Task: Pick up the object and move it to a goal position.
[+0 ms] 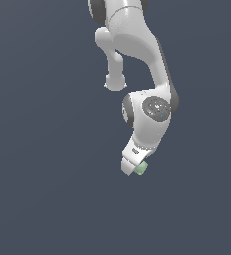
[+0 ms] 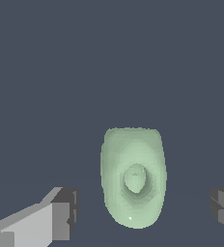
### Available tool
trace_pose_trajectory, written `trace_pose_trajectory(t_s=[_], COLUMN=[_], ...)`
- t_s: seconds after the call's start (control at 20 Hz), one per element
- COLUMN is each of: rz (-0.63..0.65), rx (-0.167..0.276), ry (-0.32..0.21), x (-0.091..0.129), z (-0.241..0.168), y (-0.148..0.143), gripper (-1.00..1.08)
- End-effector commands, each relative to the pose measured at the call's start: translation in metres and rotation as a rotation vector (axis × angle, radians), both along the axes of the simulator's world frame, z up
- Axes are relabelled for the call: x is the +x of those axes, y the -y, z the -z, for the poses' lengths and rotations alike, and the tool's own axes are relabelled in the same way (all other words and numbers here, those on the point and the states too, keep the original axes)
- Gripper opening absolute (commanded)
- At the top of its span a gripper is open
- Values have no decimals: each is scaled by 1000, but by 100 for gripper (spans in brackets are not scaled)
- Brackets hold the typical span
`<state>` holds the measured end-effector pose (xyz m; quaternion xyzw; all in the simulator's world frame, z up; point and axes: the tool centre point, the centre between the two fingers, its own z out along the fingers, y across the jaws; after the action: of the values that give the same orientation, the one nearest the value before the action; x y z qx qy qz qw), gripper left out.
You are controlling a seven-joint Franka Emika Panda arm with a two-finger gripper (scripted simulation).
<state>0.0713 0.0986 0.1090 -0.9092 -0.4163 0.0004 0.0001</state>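
The arm (image 1: 146,74) was glossy white, built of fat rounded links with dark grey bands at the joints, and one joint carried a round dark grey cap (image 1: 156,106) with a faint bluish dot at its middle. Its last link narrowed to a boxy white tool (image 1: 134,168) bearing a small dark mark on its side. In the wrist view the tool's fingers (image 2: 61,212) looked blocky and faceted, one with a pale grey-white body ending in a dark grey pad, the other showing only its dark grey tip at the frame edge.
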Motion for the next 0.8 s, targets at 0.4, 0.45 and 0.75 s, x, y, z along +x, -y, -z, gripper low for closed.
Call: trace_pose_trajectory(t_s=[0.4, 0.45, 0.75], rz=[-6, -6, -9], rx=[0, 0, 0], ry=[0, 1, 1], x=[0, 0, -1], z=[21, 27, 50], y=[0, 0, -1], gripper=[100, 100, 100])
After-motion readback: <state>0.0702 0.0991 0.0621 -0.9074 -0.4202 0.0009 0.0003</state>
